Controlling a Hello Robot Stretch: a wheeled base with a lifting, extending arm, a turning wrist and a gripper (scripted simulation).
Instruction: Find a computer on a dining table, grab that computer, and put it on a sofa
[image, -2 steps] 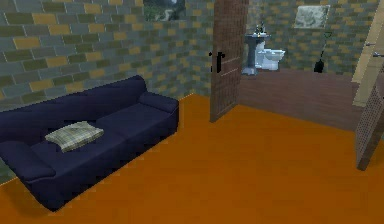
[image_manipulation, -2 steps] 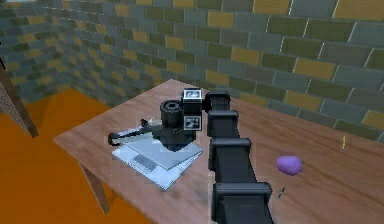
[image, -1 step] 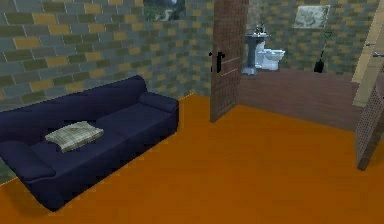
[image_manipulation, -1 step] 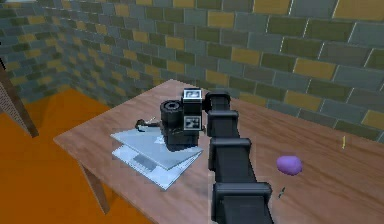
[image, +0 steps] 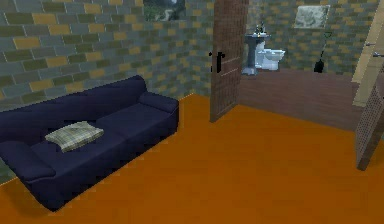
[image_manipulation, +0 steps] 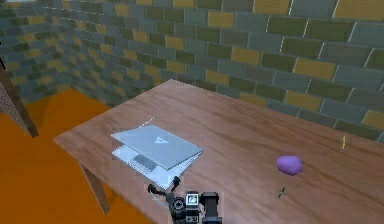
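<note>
Computer (image_manipulation: 157, 147) found, resting on dining table (image_manipulation: 245, 112) near gripper (image_manipulation: 160, 188); jaws do not hold it, lift seemingly not yet made; transfer to sofa (image: 105, 115) outstanding.

A home, shown by a dark blue sofa (image: 100, 120) against brick walls (image: 80, 40), an open door (image: 228, 60) onto a white toilet (image: 268, 58), and a wooden tabletop (image_manipulation: 235, 115) carrying a laptop (image_manipulation: 158, 145).
</note>
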